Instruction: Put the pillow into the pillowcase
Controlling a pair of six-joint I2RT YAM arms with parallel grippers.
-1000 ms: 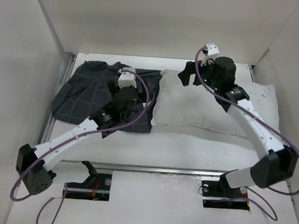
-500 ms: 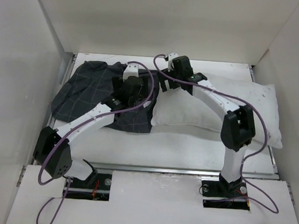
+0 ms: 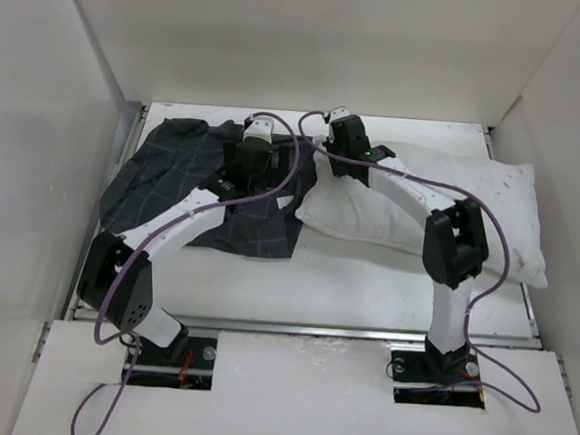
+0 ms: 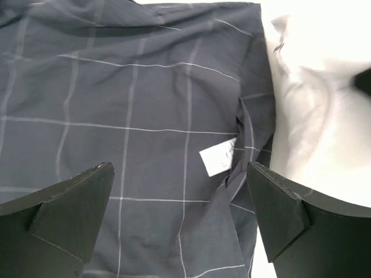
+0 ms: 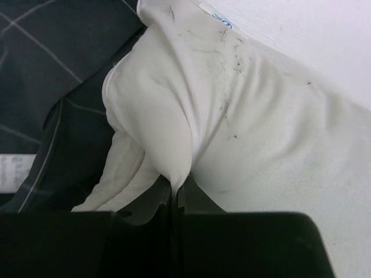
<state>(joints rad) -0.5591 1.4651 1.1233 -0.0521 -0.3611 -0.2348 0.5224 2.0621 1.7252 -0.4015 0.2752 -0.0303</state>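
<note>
Two arms converge overhead where the pillow [image 3: 510, 208] (lying along the right of the table) butts against the pillowcase [image 3: 158, 178]. The left gripper [image 3: 256, 165] is over the dark cloth and the right gripper [image 3: 321, 153] is at the pillow's left end, probably to feed that end in. Left wrist: the jaws are spread wide above the case's edge near a small white label [image 4: 219, 157], holding nothing, likely seeking the opening. Right wrist: the fingers are pressed together on a bunched fold of the pillow, which is off-white, dark-specked and creased, its corner resting against the grid fabric
</note>
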